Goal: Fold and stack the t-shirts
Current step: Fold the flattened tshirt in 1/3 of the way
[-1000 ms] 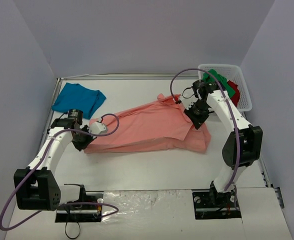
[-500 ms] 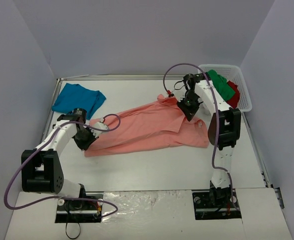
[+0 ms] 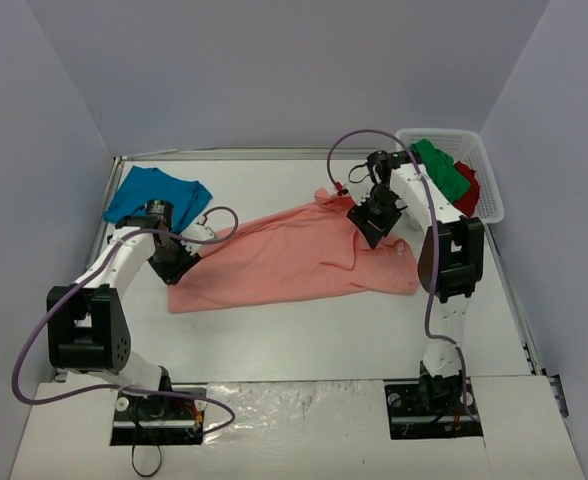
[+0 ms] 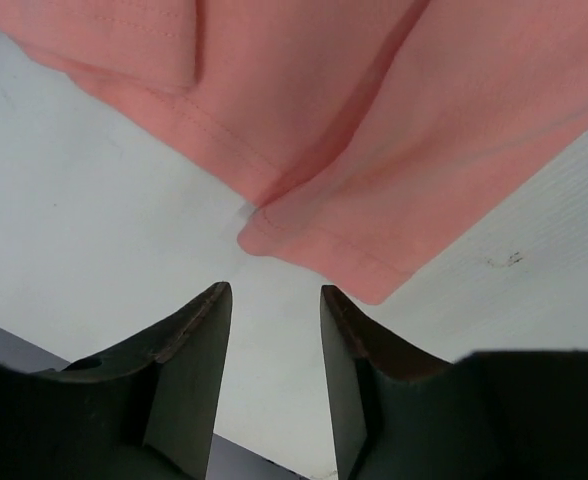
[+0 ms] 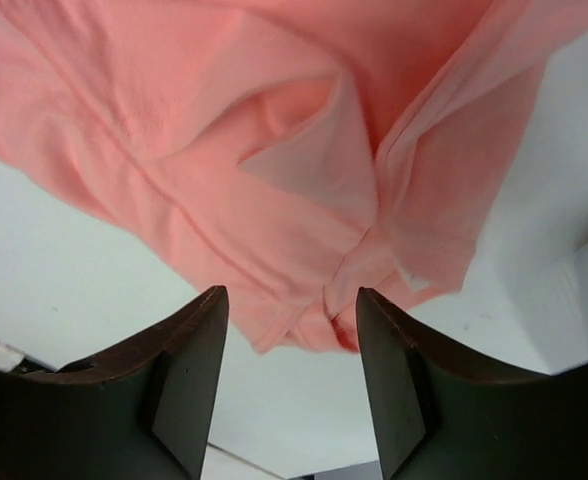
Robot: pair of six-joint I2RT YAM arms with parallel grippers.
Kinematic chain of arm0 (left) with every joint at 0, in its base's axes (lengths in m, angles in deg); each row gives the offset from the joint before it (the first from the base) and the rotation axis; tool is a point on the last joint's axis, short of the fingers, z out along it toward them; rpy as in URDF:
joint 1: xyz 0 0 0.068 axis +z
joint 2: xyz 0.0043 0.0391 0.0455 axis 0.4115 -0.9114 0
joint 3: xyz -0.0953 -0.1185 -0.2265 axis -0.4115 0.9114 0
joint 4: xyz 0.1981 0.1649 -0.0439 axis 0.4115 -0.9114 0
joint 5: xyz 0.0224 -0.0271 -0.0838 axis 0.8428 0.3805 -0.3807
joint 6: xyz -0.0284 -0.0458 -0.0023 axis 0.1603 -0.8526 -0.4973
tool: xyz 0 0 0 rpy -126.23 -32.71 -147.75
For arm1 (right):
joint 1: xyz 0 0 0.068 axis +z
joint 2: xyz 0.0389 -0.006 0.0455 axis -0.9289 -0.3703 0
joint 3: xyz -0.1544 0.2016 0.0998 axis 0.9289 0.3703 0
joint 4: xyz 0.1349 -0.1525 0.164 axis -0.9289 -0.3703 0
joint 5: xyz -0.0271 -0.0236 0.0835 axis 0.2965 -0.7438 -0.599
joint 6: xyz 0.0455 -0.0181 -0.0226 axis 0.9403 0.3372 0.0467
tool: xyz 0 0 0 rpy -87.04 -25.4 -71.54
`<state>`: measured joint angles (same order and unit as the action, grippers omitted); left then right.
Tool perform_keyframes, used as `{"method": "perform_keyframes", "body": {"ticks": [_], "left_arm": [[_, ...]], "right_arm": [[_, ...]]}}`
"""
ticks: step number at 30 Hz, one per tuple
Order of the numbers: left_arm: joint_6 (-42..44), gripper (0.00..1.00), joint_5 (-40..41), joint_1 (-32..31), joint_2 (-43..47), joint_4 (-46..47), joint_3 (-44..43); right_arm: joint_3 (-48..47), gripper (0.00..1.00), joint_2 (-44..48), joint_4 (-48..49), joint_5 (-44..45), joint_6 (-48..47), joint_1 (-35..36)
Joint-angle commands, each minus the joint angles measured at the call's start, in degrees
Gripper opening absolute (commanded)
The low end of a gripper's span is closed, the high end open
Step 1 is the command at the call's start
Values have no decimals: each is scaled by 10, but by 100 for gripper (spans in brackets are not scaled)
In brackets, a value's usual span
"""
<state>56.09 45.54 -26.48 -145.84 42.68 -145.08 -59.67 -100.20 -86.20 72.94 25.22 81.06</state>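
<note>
Salmon-pink t-shirt [image 3: 294, 262] sprawled across the middle of the table, an arm at each end.
The left gripper [image 4: 274, 300] hangs by its left hem, fingers apart and empty. The right gripper [image 5: 291, 305] is over the far right corner, likewise spread. A teal-blue t-shirt [image 3: 157, 198] lies far left. Green [image 3: 439, 165] and red [image 3: 466, 185] ones sit in the basket [image 3: 495, 200].

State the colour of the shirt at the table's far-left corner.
Teal-blue t-shirt, clearest in the top external view.
</note>
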Motion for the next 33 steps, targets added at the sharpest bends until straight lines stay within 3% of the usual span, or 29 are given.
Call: {"method": "perform_keyframes", "body": {"ticks": [1, 5, 12, 18, 33], "left_arm": [[-19, 40, 8, 3, 33, -12, -21], [21, 28, -13, 3, 68, -61, 2], [103, 35, -22, 3, 98, -97, 87], [113, 39, -21, 3, 82, -68, 125], [110, 47, -46, 4, 27, -16, 123]], "right_arm": [[60, 50, 100, -12, 14, 10, 1], [156, 52, 189, 0, 34, 16, -2], [298, 60, 297, 11, 52, 25, -8], [340, 61, 334, 22, 53, 36, -17], [372, 63, 342, 39, 52, 56, -24]]}}
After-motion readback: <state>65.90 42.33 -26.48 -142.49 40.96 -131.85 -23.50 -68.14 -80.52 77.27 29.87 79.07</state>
